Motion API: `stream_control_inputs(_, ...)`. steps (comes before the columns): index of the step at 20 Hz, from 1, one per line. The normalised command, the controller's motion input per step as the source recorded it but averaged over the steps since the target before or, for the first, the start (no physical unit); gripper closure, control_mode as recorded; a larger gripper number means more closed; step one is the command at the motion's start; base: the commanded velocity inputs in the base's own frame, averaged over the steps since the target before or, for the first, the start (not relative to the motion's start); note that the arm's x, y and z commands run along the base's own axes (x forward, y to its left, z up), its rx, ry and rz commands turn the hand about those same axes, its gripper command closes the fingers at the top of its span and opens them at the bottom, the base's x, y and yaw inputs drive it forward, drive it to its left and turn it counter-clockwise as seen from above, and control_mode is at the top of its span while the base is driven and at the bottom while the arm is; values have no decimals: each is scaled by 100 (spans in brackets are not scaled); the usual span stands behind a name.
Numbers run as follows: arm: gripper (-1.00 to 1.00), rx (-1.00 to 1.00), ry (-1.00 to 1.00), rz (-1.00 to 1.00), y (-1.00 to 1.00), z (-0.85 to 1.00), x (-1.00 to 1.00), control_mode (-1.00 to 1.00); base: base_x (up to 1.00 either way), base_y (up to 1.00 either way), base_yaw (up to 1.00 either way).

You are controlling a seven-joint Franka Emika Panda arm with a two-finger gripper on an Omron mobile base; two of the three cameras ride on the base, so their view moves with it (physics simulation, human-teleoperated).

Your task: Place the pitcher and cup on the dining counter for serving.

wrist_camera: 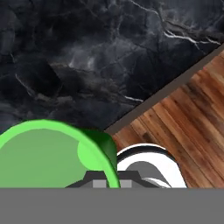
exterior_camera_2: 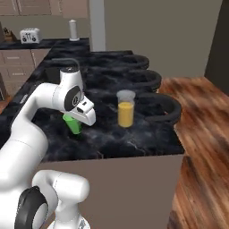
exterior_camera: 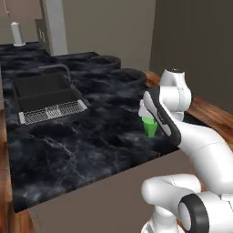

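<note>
The dining counter (exterior_camera_2: 134,138), a black marble slab with white veins and an inset sink (exterior_camera: 45,98), carries both of the task's things. The pitcher (exterior_camera_2: 125,109) stands upright on it near the scalloped edge, part filled with orange liquid and clear of the arm. The cup (exterior_camera_2: 72,124) is to the pitcher's left in the right base view, near the counter's front edge, tilted, with its wide rim up; its base looks to be at or just above the marble, and the pictures do not settle which. The gripper (exterior_camera_2: 79,121) sits over the cup's rim from above, its long axis running down at a slant. The fingers are closed narrow on the cup's wall at the rim, as the hand view suggests, where the green rim (wrist_camera: 52,151) lies hard against the bottom of the frame. Judged from this, the cup needs only setting down and releasing, directly below the fingers.
</note>
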Motion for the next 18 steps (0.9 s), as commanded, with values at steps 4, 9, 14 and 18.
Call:
stream_control_inputs(4, 100, 0, 0, 0, 0, 0, 0, 100, 24, -82, 67)
stream_control_inputs(9, 100, 0, 0, 0, 0, 0, 0, 100, 2, -73, 41)
stream_control_inputs(14, 100, 0, 0, 0, 0, 0, 0, 100, 0, -3, 3)
stream_control_inputs(18, 100, 0, 0, 0, 0, 0, 18, -100, 0, 0, 0)
